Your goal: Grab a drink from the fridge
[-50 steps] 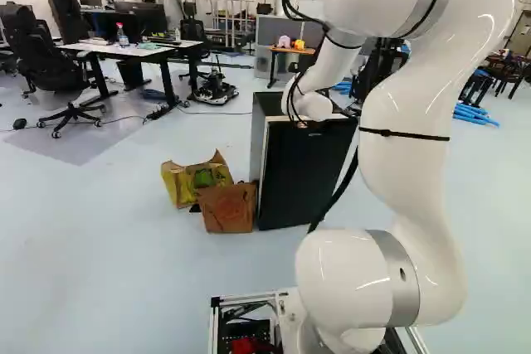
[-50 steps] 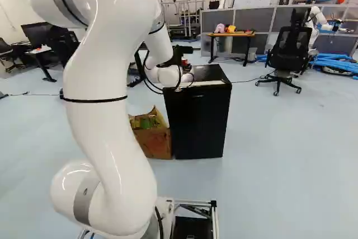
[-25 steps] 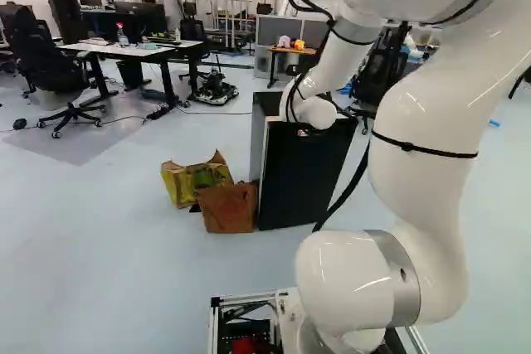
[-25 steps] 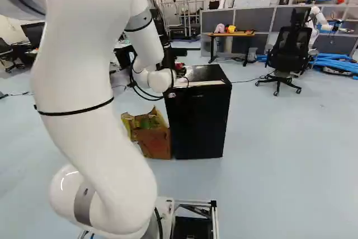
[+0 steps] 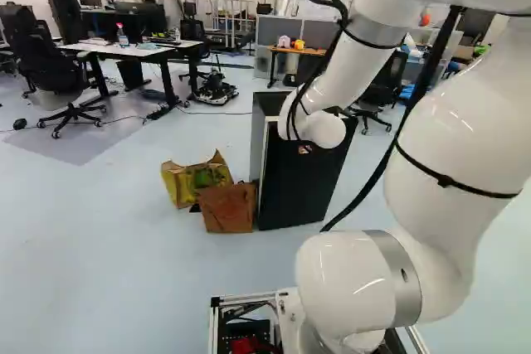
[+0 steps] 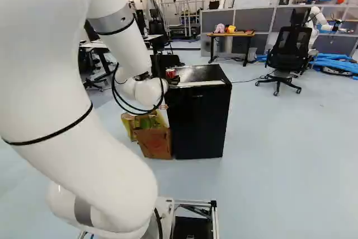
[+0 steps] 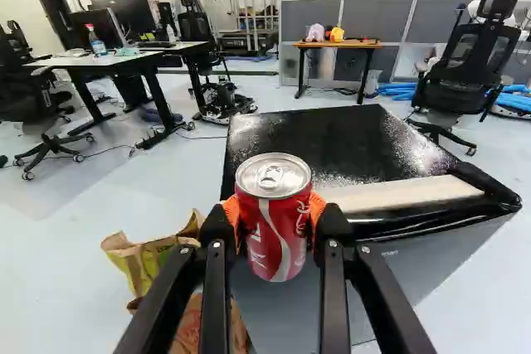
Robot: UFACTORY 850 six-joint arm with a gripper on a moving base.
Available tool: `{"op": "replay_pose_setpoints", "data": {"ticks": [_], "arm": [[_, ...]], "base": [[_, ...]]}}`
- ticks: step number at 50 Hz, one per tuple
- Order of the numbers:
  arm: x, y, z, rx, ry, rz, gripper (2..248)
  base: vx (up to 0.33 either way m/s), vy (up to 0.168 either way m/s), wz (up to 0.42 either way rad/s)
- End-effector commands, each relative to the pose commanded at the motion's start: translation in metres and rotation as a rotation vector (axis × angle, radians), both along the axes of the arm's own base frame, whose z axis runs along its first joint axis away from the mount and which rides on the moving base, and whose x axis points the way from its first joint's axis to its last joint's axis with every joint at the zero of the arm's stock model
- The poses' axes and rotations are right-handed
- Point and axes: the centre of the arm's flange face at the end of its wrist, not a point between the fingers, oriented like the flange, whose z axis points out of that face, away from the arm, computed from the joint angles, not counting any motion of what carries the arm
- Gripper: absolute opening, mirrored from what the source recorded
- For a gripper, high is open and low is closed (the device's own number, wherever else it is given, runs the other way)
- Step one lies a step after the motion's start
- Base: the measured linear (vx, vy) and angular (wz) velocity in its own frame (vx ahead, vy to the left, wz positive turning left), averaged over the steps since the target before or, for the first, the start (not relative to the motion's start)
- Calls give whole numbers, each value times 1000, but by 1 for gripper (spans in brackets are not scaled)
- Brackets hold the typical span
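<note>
You've got the red can (image 7: 272, 246) pinched upright in the gripper (image 7: 275, 211), fridge (image 7: 332, 143) at its one o'clock. Grab looks done; now ease back, can level.

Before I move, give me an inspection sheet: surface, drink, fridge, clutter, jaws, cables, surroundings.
Surface: fridge top glossy black, pale strip along its front edge.
Drink: red can upright, held off the fridge top.
Fridge: door looks shut.
Clutter: yellow-green bag and brown bag on the floor beside the fridge.
Jaws: closed on the red can from both sides.
Cables: black cables loop off the arm near its wrist; thin cord on the floor behind the bags.
Surroundings: desk, office chair, small table, another robot.
</note>
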Motion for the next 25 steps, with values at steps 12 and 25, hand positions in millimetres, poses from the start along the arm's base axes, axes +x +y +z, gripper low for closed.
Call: {"op": "replay_pose_setpoints", "data": {"ticks": [12,25], "arm": [[-36,7,-8,-6,17,11,99],[-69,12,-17,-11,32,21,99]], "base": [[0,0,0],[0,0,0]]}}
